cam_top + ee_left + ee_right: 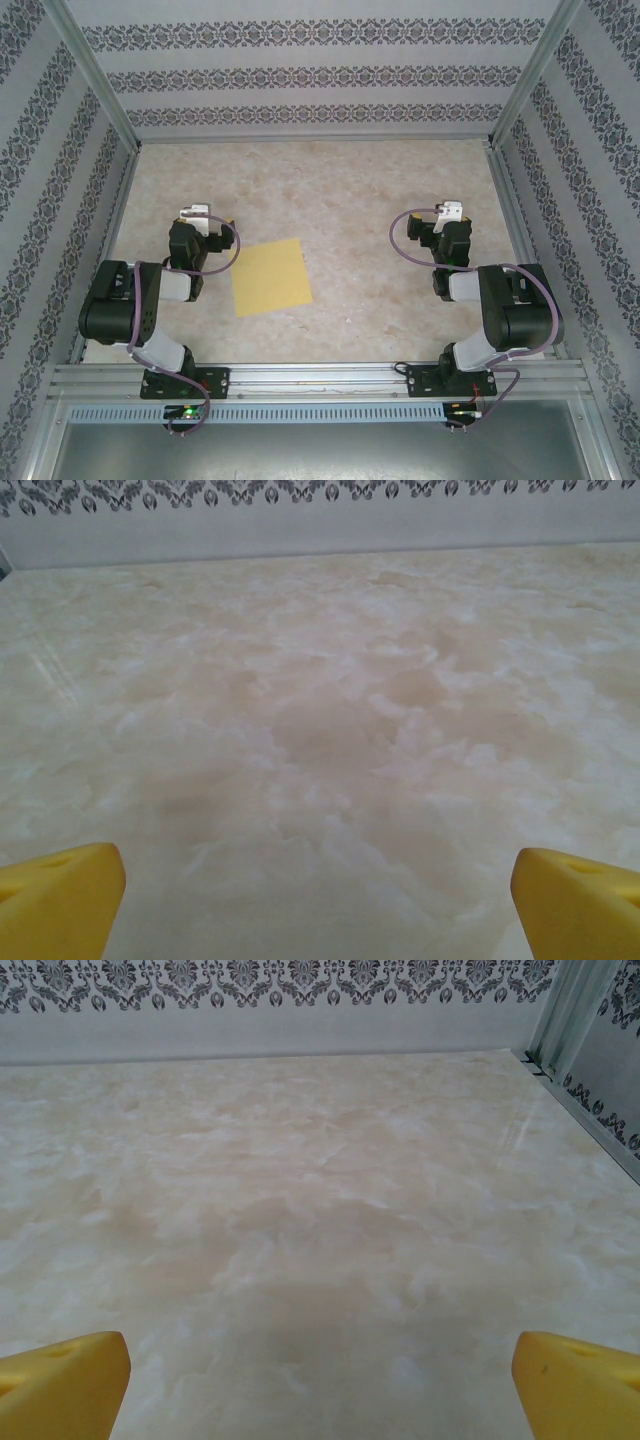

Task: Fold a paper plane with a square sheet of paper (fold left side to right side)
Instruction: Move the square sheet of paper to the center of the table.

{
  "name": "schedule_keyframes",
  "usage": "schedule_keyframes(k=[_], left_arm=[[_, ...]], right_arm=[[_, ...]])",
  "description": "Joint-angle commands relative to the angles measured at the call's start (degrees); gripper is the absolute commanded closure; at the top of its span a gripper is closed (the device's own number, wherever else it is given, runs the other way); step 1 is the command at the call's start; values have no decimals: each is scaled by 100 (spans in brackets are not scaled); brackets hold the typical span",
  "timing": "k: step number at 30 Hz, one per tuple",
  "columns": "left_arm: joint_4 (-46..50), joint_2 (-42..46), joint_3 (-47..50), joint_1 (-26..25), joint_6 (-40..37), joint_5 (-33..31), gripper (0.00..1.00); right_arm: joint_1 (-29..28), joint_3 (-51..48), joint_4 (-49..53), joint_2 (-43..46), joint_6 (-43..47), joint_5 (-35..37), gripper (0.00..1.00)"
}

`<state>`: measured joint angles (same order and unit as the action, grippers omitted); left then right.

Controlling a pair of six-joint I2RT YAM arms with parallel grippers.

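From the top camera I saw the square sheet of paper (270,276) lying flat and unfolded on the table (350,180). It sat slightly skewed, just right of the left gripper (205,220) and well apart from the right gripper (447,214). Through the left wrist camera the left gripper (320,910) was spread wide over bare tabletop, holding nothing. The right wrist camera gave me the same: the right gripper (320,1390) spread wide and empty. I judged the fold not yet begun. To do it cleanly I would come in low at the left edge, lift only that edge, pin the right side with the other arm, and match the edges before creasing.
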<state>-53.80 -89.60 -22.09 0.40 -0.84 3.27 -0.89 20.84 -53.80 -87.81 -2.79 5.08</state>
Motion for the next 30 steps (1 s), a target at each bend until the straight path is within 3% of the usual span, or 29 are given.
schedule_keyframes(k=[1, 4, 8, 12, 16, 19, 24, 27, 30], left_arm=[[456, 508, 0, 52, 75, 63, 1], [1376, 1280, -161, 56, 285, -330, 1], [3195, 2232, -731, 56, 1098, -509, 1], [4780, 2730, -1389, 56, 2056, 261, 1], [6138, 2815, -1979, 52, 2742, 1360, 1], [6820, 2750, -2207, 27, 2965, 2417, 8], [7419, 2558, -2116, -384, 3191, 3219, 17], [7489, 2223, -2002, -958, 3282, 3249, 24], [6945, 1757, -1757, -1373, 3596, 3262, 32]], right_arm=[[16, -16, -77, 238, -14, -93, 2], [18, -8, 629, 951, -86, 19, 2], [42, 282, 2469, 1963, -741, -28, 2], [64, 748, 4532, 2876, -1199, -483, 2], [86, 1022, 5777, 3473, -1746, -1503, 2], [84, 1058, 6246, 3609, -2294, -2437, 2], [80, 900, 5975, 3065, -3056, -4129, 5], [0, 982, 5947, 2619, -3125, -4432, 7], [-158, 1085, 6019, 2383, -3041, -4206, 7]])
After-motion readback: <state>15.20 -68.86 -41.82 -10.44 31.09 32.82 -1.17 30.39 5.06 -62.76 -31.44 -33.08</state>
